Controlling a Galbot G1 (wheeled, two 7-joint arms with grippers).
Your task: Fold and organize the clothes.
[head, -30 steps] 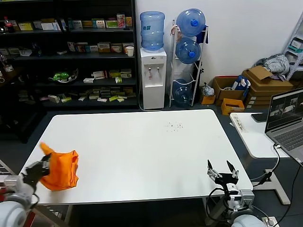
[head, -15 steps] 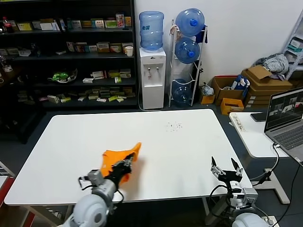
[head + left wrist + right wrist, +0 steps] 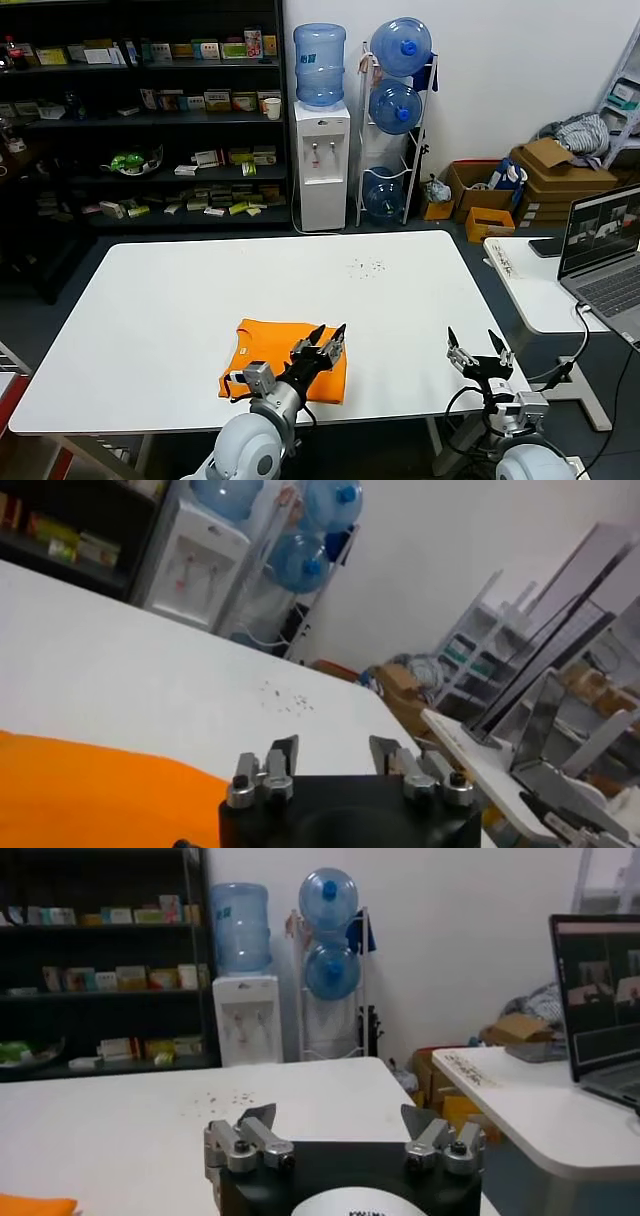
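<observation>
Clothes here means one orange T-shirt (image 3: pixel 285 362), lying as a flat, roughly rectangular bundle on the white table (image 3: pixel 200 290), near its front edge and a little left of centre. Judging by that compact shape, the folding looks largely done; what may remain is squaring it up or setting it in its final place. Over the shirt's right part, the left gripper (image 3: pixel 326 337) reaches forward with its fingers spread and nothing between them. At the table's near right corner, the right gripper (image 3: pixel 478 352) points forward, likewise spread wide and empty.
</observation>
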